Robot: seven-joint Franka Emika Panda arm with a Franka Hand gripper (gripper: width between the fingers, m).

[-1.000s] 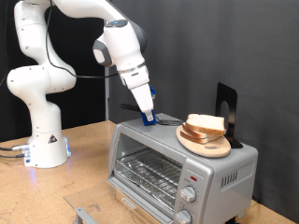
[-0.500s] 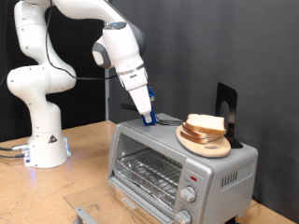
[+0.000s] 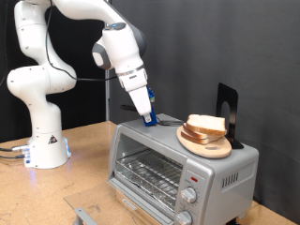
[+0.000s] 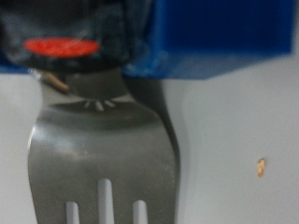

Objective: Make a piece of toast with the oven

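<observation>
Slices of bread (image 3: 207, 125) stacked on a round wooden plate (image 3: 204, 142), resting on top of the oven (image 3: 178, 164) toward the exterior view's right. Oven door open, wire rack visible inside, two knobs and a red light on the front panel at right. Sitting on a wooden counter (image 3: 89, 173). Hand (image 3: 148, 118) angled down onto the oven top, left of the plate and apart from the bread, blue fingers clamped on a fork (image 4: 103, 149). Wrist view blurred: handle pinched between fingers, tines pointing away over pale surface. Black upright stand (image 3: 228, 111) behind the plate.
</observation>
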